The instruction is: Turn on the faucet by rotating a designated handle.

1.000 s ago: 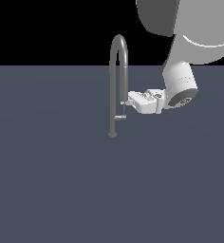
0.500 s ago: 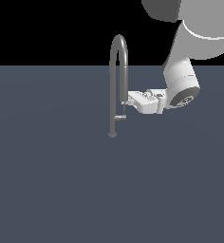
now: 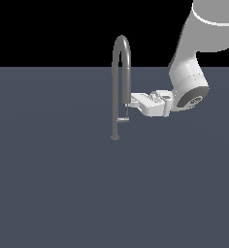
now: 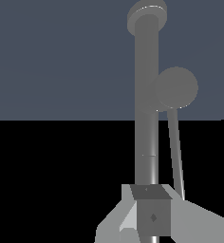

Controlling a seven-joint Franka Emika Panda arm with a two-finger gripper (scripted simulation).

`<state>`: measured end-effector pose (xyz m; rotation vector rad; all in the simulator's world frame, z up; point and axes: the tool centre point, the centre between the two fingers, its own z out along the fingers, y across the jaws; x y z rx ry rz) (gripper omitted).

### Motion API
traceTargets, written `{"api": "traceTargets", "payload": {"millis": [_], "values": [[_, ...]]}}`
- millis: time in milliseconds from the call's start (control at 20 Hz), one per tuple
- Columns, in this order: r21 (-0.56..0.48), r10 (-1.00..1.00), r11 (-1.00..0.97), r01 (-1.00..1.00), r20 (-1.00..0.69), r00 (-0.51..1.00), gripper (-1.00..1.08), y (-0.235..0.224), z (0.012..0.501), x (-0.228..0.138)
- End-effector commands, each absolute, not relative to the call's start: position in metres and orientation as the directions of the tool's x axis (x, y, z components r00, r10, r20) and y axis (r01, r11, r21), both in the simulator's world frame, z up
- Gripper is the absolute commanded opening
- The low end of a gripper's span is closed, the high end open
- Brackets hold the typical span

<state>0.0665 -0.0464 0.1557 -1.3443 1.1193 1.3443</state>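
- I hold my gripper point(image 3: 129, 103) level and sideways, its tip right at the faucet point(image 3: 117, 87), so a sweep can push the lever round.
- The handle point(image 3: 122, 119) juts from the pipe just below my fingertips; I judge it not yet turned.
- Whether my jaws are wide or narrow, I cannot tell.
- Count: one faucet, one handle, one spray head point(image 3: 127, 85), all on the bare tabletop point(image 3: 53, 184).

White rounded arm segments point(image 3: 191, 68), grey joint cap, blocky white hand point(image 3: 128, 103)
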Motion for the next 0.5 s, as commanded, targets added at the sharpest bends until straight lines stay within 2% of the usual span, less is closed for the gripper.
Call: {"api": "traceTargets", "payload": {"millis": [0,450], "values": [[0.002,-0.002,-0.183,-0.983,-1.0,-0.002,-1.0,-0.046,0.156,0.066],[0.002,-0.001,-0.185,-0.983,-1.0,-0.002,-1.0,-0.05,0.155,0.045]]}}
